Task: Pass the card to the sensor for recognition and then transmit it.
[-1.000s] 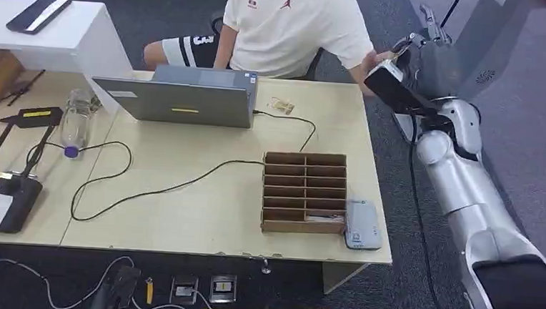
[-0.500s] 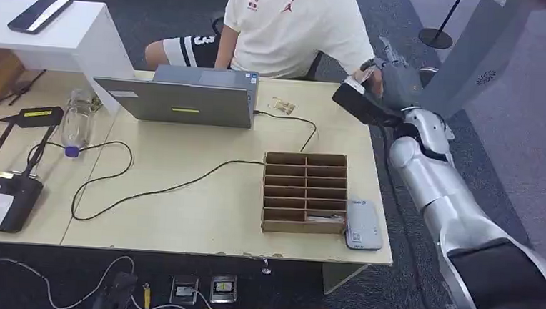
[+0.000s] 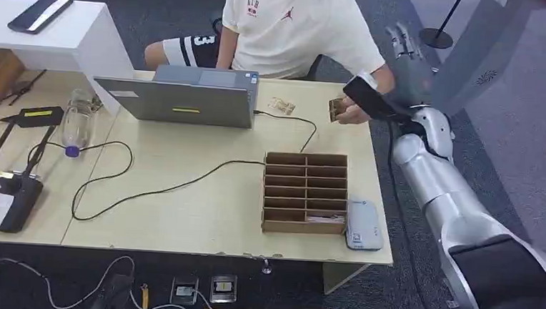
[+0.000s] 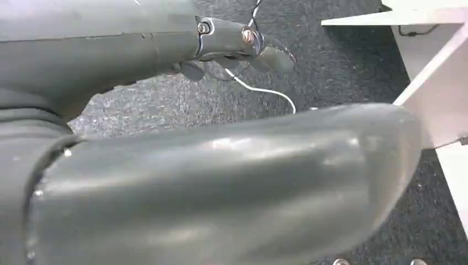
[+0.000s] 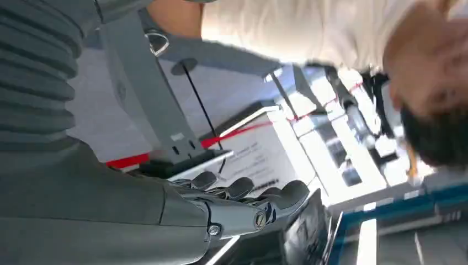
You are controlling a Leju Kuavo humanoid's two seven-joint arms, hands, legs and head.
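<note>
Head view: right hand (image 3: 404, 44) raised off the desk's (image 3: 203, 193) 1 o'clock corner, fingers spread, empty. Card (image 3: 338, 110) pinched in person's hand (image 3: 351, 110) over the far desk edge; card sensor (image 3: 363, 224) at 5 o'clock. Left wrist view: left hand (image 4: 221, 165) too close, cannot tell. Right wrist view: fingers (image 5: 243, 190) loosely apart.

We see a small tan flat card (image 3: 339, 109) held in a person's hand (image 3: 351, 113) over the table's far right corner, and a flat grey-white sensor box (image 3: 363, 225) lying just beside the cardboard rack (image 3: 303, 192).
</note>
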